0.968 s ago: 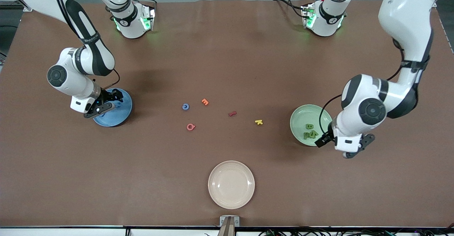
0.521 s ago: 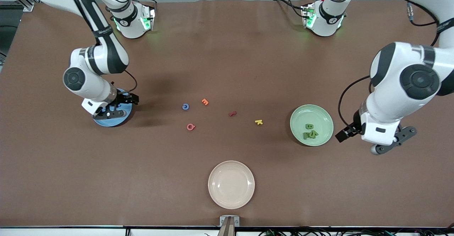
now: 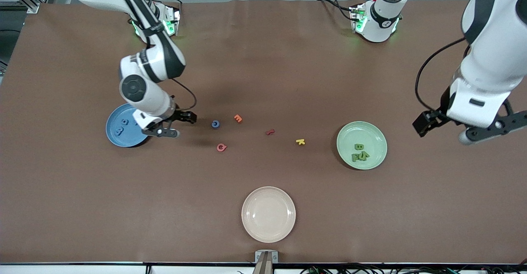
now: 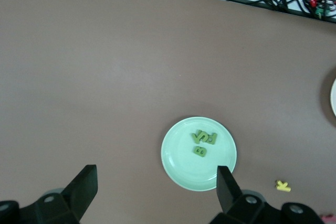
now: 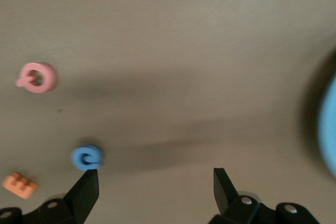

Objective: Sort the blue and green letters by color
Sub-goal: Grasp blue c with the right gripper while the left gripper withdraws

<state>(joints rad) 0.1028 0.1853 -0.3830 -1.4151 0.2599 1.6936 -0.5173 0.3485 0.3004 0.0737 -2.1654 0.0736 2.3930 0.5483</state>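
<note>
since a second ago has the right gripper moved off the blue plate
Yes. The right gripper, open, has left the round blue plate and now sits just past its rim, toward the small blue letter.

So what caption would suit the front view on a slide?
Right gripper open beside the blue plate, near the last loose blue letter; left gripper rises, open.
</note>
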